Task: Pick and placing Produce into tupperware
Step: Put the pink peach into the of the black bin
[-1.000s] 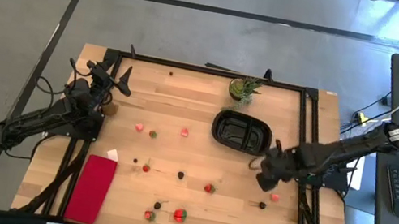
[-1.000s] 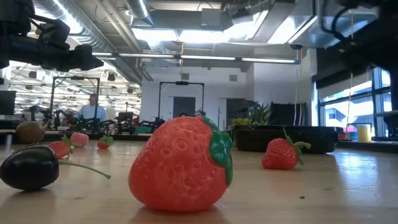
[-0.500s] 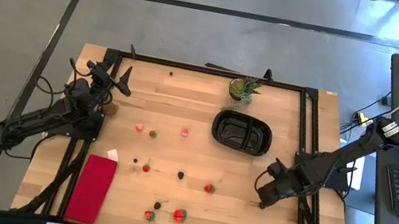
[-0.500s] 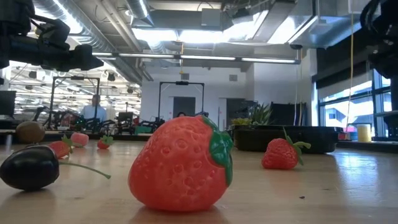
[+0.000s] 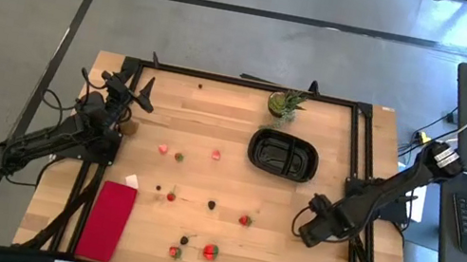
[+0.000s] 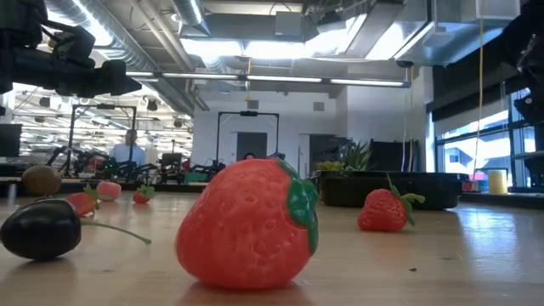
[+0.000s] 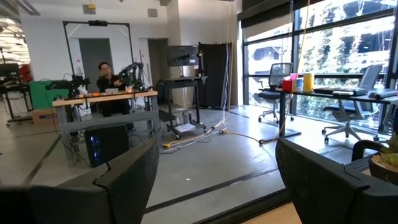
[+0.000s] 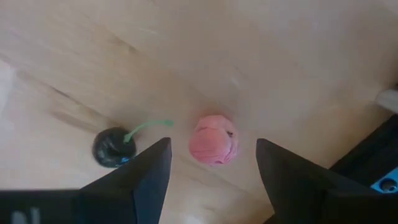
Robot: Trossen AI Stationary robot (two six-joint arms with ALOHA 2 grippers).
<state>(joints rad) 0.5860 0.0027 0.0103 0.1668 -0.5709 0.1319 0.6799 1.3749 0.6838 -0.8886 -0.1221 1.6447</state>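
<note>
From above, the black oval tupperware (image 5: 284, 154) sits empty near the spiky potted plant (image 5: 285, 104), strawberries and dark berries lie scattered over the wooden table (image 5: 223, 245) with a red cloth (image 5: 107, 220) at the left edge, the left gripper (image 5: 137, 94) is parked at the far left corner, and the right arm bends down so the right gripper (image 5: 310, 229) hangs over the right edge. At table level a big strawberry (image 6: 248, 224) fills the front, dark berry (image 6: 40, 228) to its left, smaller strawberry (image 6: 387, 210) before the container; no writing readable. Left wrist shows wide-apart fingers (image 7: 124, 180) holding nothing and a person at a far desk, while the right wrist shows fingers (image 8: 149, 171) spread empty above a pink piece (image 8: 214, 140), with a stemmed black cherry (image 8: 114, 147) beside it.
</note>
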